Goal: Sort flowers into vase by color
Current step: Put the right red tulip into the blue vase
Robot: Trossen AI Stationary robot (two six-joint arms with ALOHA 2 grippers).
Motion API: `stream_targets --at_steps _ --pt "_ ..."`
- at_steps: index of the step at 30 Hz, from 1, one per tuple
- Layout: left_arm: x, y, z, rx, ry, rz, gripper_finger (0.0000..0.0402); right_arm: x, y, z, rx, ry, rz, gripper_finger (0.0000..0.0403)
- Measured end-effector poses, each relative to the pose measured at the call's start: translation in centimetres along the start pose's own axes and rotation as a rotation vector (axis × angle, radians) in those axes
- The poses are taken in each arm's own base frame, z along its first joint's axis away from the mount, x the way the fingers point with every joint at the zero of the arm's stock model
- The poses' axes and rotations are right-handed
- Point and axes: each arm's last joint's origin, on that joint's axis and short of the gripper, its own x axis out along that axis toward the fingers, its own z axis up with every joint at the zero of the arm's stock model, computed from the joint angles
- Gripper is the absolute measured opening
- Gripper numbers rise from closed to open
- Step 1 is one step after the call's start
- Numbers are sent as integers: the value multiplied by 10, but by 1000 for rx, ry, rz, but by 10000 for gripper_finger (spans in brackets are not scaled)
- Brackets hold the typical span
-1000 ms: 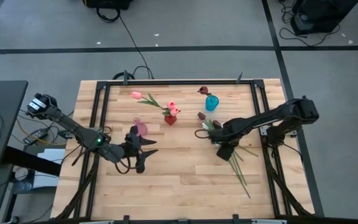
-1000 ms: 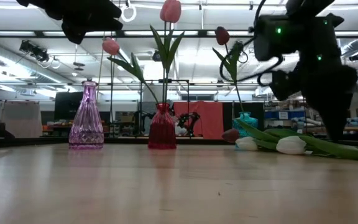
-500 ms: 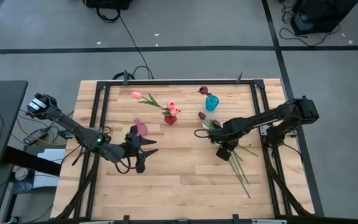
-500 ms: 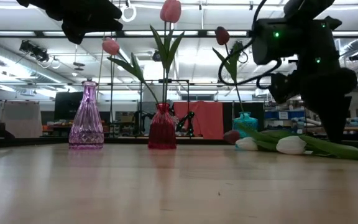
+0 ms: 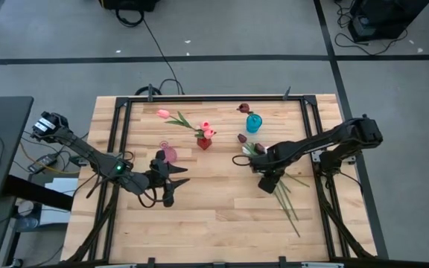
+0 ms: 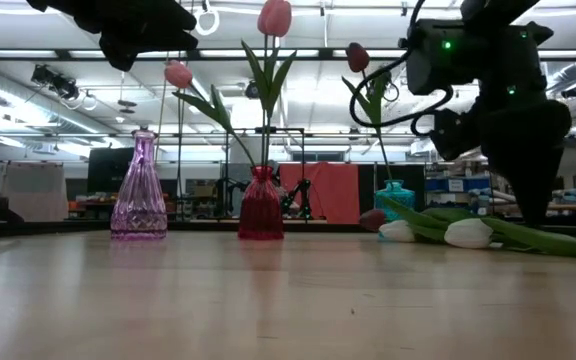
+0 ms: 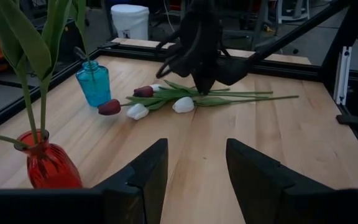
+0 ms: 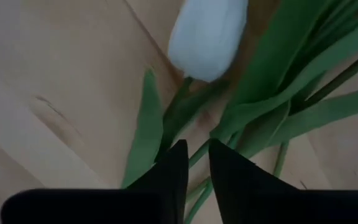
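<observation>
Workshop floor surrounds a wooden table (image 5: 199,216), where the right gripper (image 5: 269,181) sits low over the loose flowers (image 5: 285,195) at about four o'clock from centre, fingers nearly closed beside a white tulip's (image 8: 207,36) stem with nothing clearly gripped, probably lining up a pick. At eight o'clock the left gripper (image 5: 171,179) waits, spread and empty. Toward twelve stand a red vase (image 5: 204,142) with pink tulips and a blue vase (image 5: 253,123) with a maroon one; the purple vase (image 5: 168,154) looks empty. Overlapping stems and leaves crowd the white head, so neighbours may lift too.
</observation>
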Motion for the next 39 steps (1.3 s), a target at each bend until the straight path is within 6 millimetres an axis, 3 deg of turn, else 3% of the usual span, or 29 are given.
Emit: stream_targets --at_steps 6,30,39 --pt "0 0 0 -2 0 -1 168 5 0 1 6 25 -24 95" --pt "0 0 0 0 1 -2 168 17 -7 -7 94 95 -4 75" --pt "0 -1 0 -12 -2 -5 168 17 -8 -6 64 95 -10 10"
